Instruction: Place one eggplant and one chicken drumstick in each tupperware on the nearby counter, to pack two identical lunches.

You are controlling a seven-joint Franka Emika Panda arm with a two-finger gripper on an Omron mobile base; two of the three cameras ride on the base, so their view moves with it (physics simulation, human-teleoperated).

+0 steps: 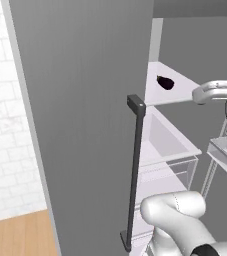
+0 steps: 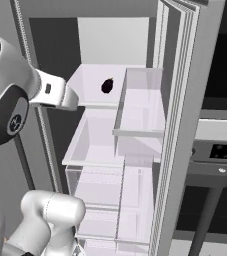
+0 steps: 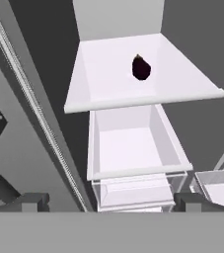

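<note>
One eggplant (image 1: 165, 83) (image 2: 106, 86) (image 3: 141, 68), small, dark and glossy, lies alone on the upper white shelf (image 3: 108, 89) of an open fridge. My gripper (image 3: 111, 201) hangs in front of that shelf, well short of the eggplant. Its two dark fingertips (image 3: 30, 200) stand wide apart with nothing between them. The chicken drumsticks and the tupperwares are out of view. A corner of the light-brown wooden floor (image 1: 15, 236) shows at lower left, beside the white tiled wall.
The grey fridge door (image 1: 85, 125) with a dark bar handle (image 1: 134, 170) stands open on the left. Below the shelf sit a white drawer bin (image 3: 133, 148) and a clear drawer (image 2: 105, 190). Door racks (image 2: 135, 107) flank the right side, with an oven (image 2: 220, 150) beyond.
</note>
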